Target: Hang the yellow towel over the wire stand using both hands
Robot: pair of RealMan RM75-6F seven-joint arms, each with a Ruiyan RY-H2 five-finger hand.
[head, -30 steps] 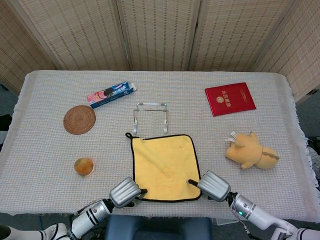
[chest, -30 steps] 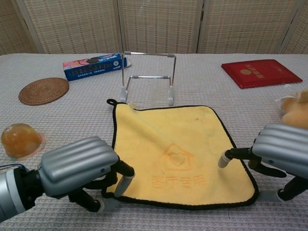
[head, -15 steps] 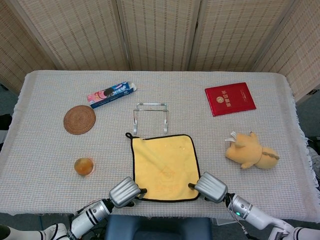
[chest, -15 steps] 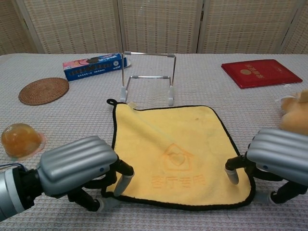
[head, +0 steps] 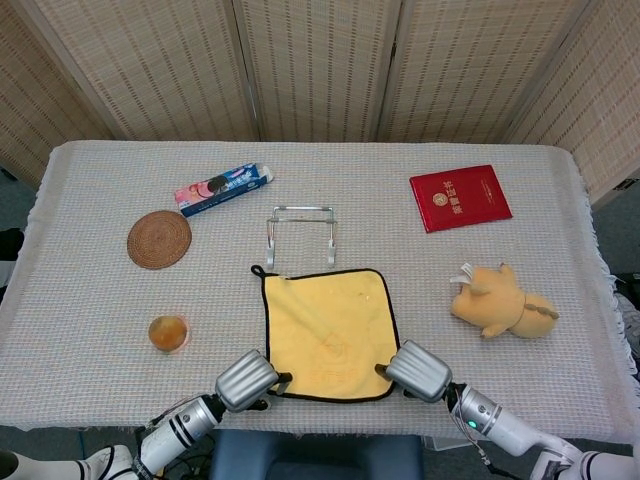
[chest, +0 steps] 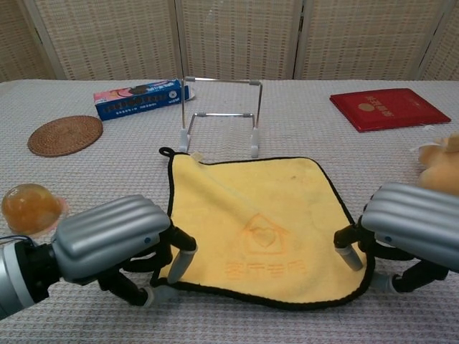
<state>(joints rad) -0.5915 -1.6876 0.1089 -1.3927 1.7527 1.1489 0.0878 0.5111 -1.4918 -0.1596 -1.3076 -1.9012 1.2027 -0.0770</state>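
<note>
Lying flat on the surface [head: 90, 300], the yellow towel [head: 327, 332] is sitting just in front of the wire stand [head: 300, 232], nothing draped yet. Left hand [chest: 111, 240] is pressing fingers on the towel's near left corner, with a finger under the hem by the look of it, so pinching it; right hand [chest: 405, 229] is doing the same at the near right corner, fingers curled onto the edge. Near hem is looking slightly bunched between them. So the grasp stage is looking about done; lifting, carrying forward and draping over the stand's top bar are all still to do. Stand is standing upright, bare, apart from the towel's far edge.
</note>
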